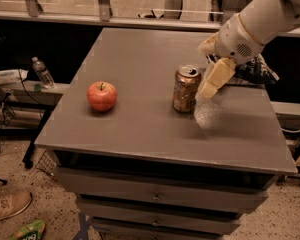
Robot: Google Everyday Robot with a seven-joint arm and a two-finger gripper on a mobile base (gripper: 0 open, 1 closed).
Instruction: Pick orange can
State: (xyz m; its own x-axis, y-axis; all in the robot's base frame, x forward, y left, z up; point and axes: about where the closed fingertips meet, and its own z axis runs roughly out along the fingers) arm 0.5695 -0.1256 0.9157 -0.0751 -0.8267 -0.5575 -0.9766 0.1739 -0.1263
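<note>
The orange can (186, 89) stands upright on the grey table (140, 49), right of centre, its silver top opened. My gripper (204, 70) hangs at the end of the white arm coming in from the upper right, just right of the can and level with its upper half. Its cream fingers (215, 76) stand apart and hold nothing. The gripper is close beside the can, and I cannot tell whether it touches it.
A red apple (101, 95) sits on the table left of the can. A blue-and-white snack bag (257, 70) lies behind the gripper near the right edge. Drawers run below the tabletop. A water bottle (42, 72) stands on a low shelf at the left.
</note>
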